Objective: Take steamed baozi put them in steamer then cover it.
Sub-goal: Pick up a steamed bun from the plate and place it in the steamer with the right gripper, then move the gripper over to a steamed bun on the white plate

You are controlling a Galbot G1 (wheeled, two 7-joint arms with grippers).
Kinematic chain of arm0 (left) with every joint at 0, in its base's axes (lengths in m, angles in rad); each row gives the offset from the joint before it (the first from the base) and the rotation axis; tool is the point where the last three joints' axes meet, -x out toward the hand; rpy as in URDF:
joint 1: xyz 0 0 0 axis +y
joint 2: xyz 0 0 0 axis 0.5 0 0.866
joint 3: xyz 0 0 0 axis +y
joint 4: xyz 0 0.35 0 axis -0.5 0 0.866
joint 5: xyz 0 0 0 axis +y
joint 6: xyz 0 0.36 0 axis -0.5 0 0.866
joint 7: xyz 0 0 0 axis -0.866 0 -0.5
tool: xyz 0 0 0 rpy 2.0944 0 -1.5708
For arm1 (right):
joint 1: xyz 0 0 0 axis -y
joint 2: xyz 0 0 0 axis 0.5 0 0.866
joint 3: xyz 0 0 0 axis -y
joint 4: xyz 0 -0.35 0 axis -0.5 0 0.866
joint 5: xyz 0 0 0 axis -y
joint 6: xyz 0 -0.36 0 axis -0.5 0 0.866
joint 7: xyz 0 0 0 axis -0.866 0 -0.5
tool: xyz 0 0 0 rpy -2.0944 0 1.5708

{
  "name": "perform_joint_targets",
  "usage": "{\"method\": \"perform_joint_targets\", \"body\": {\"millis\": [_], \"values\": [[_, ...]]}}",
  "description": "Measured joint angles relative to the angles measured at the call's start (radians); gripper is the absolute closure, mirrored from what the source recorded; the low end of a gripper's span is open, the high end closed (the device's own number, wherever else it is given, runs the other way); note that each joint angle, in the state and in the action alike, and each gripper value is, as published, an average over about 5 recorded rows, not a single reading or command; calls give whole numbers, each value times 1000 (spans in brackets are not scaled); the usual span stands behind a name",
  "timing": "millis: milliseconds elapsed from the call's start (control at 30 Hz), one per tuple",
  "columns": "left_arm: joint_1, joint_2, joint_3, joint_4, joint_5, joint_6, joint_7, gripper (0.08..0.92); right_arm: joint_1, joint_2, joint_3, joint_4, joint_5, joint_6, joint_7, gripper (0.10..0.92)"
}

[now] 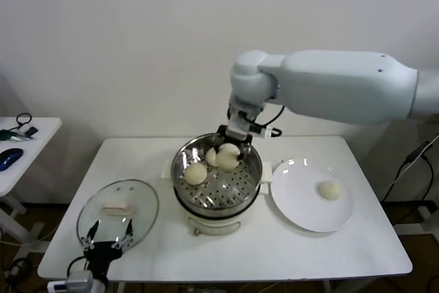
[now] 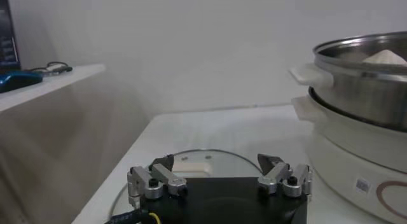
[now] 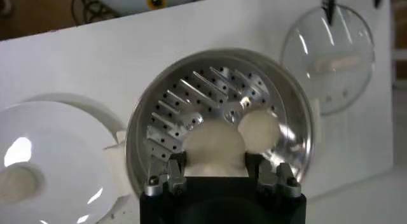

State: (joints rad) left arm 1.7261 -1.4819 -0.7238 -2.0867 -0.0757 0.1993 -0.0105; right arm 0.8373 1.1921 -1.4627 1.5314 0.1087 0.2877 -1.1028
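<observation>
The steamer (image 1: 226,200) stands mid-table. My right gripper (image 1: 230,150) is inside its pot, shut on a baozi (image 3: 216,142) low over the perforated tray (image 3: 191,101). Two more baozi (image 1: 195,173) lie on the tray beside it; one shows in the right wrist view (image 3: 261,126). A fourth baozi (image 1: 330,189) lies on the white plate (image 1: 302,214). The glass cover (image 1: 118,209) lies flat on the table at the left. My left gripper (image 1: 110,241) is open and empty at the cover's near edge (image 2: 203,158), parked low.
A side table (image 1: 20,145) with a blue mouse and cables stands at the far left. The wall is close behind the table. The steamer's side (image 2: 362,111) rises beside my left gripper (image 2: 216,171).
</observation>
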Motion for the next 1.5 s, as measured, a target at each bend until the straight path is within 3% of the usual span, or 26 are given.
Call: {"method": "perform_joint_targets", "body": {"millis": [667,1000,1233,1500], "values": [[4,-5,-8,14,-4,-7,-3,177,-183,98,-10,-20,-205,54,26,396],[8,-10,-8,6,-3,-9,-5,177,-190,109,11,-63,-242,79,64,213],[12,-11,-7,-1,1,-5,-4,177,-131,73,18,-93,-170,99,55,203],[12,-10,-4,-2,1,-6,-4,177,11,-65,-66,-178,73,19,-2,203]]}}
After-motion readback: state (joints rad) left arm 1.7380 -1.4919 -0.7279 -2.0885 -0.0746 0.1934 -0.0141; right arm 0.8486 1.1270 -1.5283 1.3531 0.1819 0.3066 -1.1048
